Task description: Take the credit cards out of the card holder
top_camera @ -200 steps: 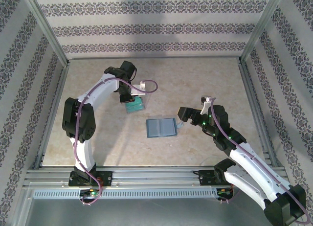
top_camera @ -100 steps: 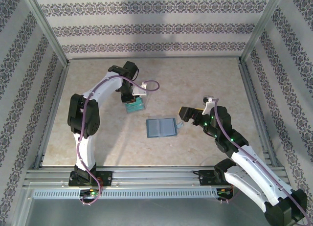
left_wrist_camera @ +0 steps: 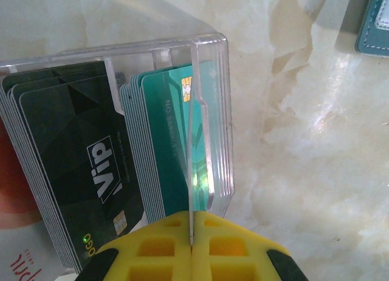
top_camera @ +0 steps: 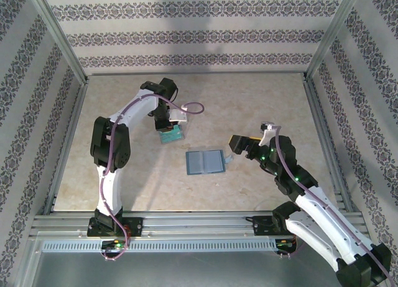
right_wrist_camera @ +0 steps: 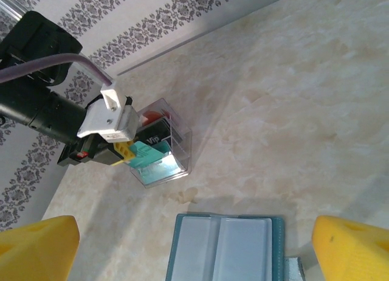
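The blue-grey card holder point(top_camera: 205, 162) lies open and flat at the table's middle, its two pale pockets point(right_wrist_camera: 222, 247) facing up. My left gripper point(left_wrist_camera: 192, 229) is shut on a thin teal credit card point(right_wrist_camera: 143, 152), which it holds edge-on point(left_wrist_camera: 190, 141) over a clear plastic box point(top_camera: 171, 135). That box point(left_wrist_camera: 213, 50) holds stacks of black and teal cards. My right gripper point(top_camera: 231, 151) stands wide open just right of the holder. Its yellow fingers point(right_wrist_camera: 36, 250) frame the holder, and nothing is between them.
A corner of the holder point(left_wrist_camera: 377, 25) shows to the right of the box. A small pale piece point(right_wrist_camera: 295, 272) lies against the holder's right edge. Metal rails point(top_camera: 323, 132) and patterned walls bound the marbled table point(top_camera: 261, 107).
The left arm's elbow has swung in and upward while its gripper stayed over the clear box with the card. The right arm has edged slightly to the right.
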### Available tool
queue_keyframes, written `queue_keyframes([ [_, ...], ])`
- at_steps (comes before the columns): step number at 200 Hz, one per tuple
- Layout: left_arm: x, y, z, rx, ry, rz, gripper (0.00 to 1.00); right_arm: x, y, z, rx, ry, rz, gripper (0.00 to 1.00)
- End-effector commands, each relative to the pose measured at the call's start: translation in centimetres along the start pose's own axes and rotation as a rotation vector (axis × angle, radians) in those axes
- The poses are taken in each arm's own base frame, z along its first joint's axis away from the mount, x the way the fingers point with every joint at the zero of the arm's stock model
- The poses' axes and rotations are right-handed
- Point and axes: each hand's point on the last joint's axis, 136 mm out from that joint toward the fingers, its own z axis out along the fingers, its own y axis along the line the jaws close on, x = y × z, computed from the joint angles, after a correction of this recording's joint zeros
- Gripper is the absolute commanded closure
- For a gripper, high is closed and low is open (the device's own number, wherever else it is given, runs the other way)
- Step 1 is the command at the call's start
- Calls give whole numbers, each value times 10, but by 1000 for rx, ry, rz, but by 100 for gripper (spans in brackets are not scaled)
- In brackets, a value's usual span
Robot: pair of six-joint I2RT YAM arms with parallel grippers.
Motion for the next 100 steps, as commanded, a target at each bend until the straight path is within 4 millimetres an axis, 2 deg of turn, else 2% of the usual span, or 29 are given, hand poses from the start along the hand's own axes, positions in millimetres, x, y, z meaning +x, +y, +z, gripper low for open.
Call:
queue_keyframes([
  [1, 7, -4, 0, 50, 37, -16, 100, 2, -8, -3, 25, -9, 13, 2],
  [29, 6, -2, 3, 50, 55, -26, 97, 2, -9, -5, 27, -17, 13, 2],
  [100, -4, 3, -4, 24, 43, -39, 76, 2, -10, -8, 29, -20, 11, 2],
])
